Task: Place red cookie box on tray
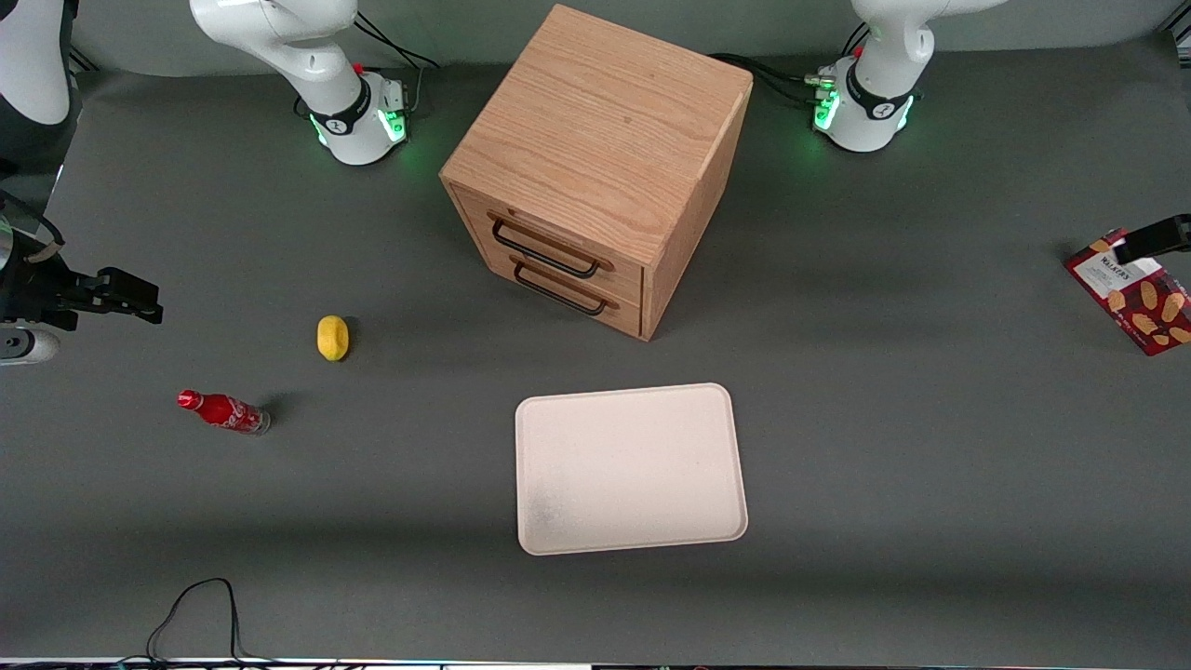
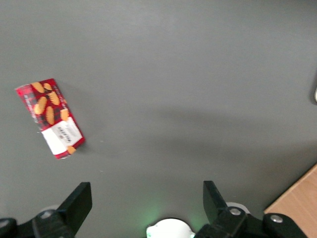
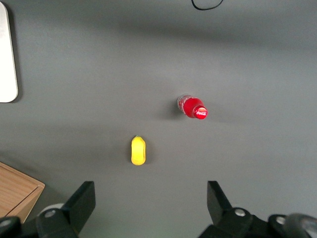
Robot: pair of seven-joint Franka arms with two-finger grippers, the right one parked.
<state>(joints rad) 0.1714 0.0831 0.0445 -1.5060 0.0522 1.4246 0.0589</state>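
front view, starting at the parked arm's end of the table (image 1: 884, 447): small red soda bottle (image 1: 223, 411) lying on its side, cap pointing to 9 o'clock. at the bottle's 1 o'clock, near it but not touching, a small yellow lemon-shaped piece (image 1: 332, 337). toward the middle, a wooden drawer cabinet (image 1: 595, 167) turned at an angle, two drawers with dark wire handles facing roughly 7 o'clock, both shut. at the cabinet's 6 o'clock, nearer to the front camera and apart from it, the tray (image 1: 631, 468), pale cream, lying flat with nothing on it. well apart from the tray, at its 2 o'clock and out at the working arm's end of the table, the red cookie box (image 1: 1137, 298), lying flat, label and biscuit pictures facing up, long side tilted from 10 to 4 o'clock. over the box's 12 o'clock corner, a dark part of the tool (image 1: 1154, 239) reaching in from the frame edge.

left wrist view: tool hanging above the bare table, its two black fingers (image 2: 79, 203) spread wide, gripping nothing. box lying off to one side of the fingers, not between them, not touched.
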